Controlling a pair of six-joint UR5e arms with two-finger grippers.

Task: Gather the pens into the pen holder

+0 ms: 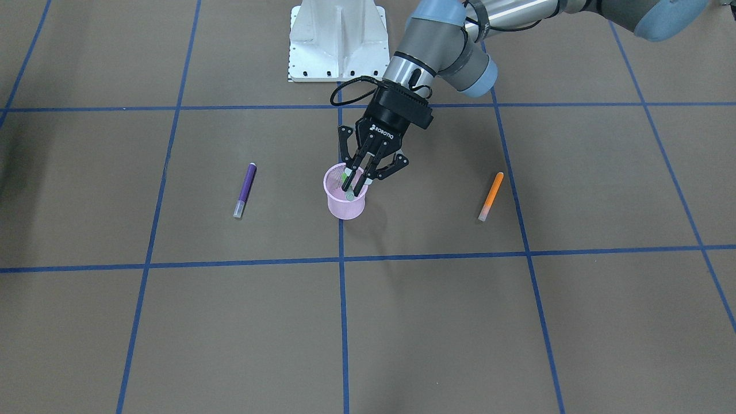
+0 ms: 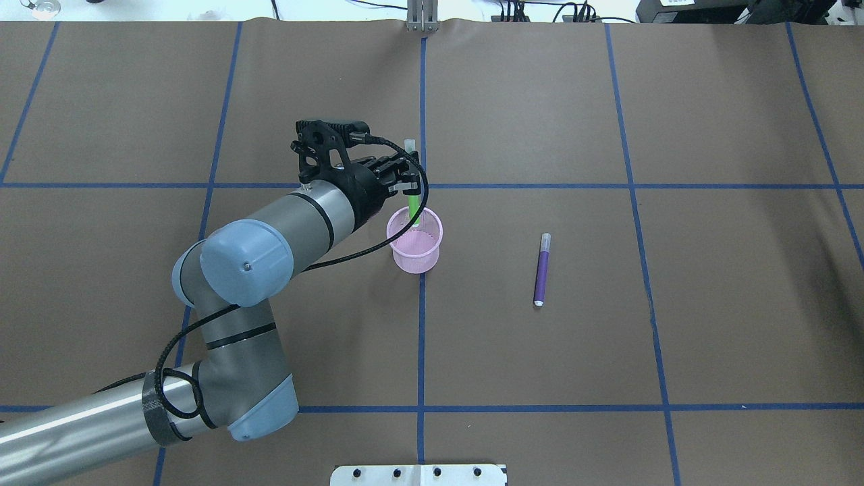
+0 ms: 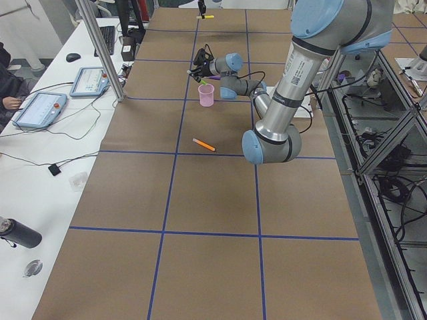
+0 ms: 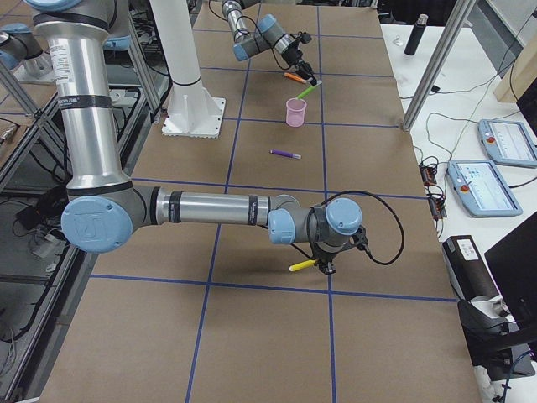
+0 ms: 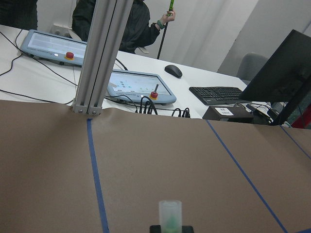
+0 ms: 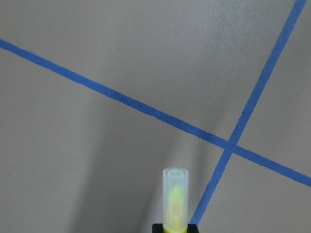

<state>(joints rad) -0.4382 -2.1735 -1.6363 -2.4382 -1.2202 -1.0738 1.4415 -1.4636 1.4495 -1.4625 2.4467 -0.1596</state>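
**A:** Where is the left gripper?

**B:** In the front-facing view the left gripper (image 1: pixel 354 185) is just above centre frame. Its fingertips are above the pink pen holder (image 1: pixel 345 208), and its jaws are clamped on the green pen (image 2: pixel 412 208).

**A:** How does that pen sit?

**B:** Tilted. In the overhead view its lower end is inside the holder's rim and its pale cap leans toward the top of the frame. I cannot tell whether the tip touches the mesh bottom.

**A:** What is around the holder?

**B:** It stands on a vertical blue tape line (image 1: pixel 343 322). The purple pen (image 1: pixel 245 190) lies flat to its left in the frame and the orange pen (image 1: pixel 491 196) to its right. Both are well apart from it, cap ends toward the bottom of the frame. Bare brown table (image 1: pixel 517 322) lies between the holder and each pen, and it fills the lower half of the frame.

**A:** And the edges?

**B:** The white base plate (image 1: pixel 336 40) sits at top centre, apart from the holder. In the overhead view the table's far edge runs along the top of the frame, well away from the pens.

**A:** The right gripper?

**B:** In the exterior right view the right gripper (image 4: pixel 324 264) is at lower centre, well apart from the holder. It grips a yellow pen (image 4: pixel 301 266). In its wrist view the cap juts up from the black fingertips at the bottom edge.
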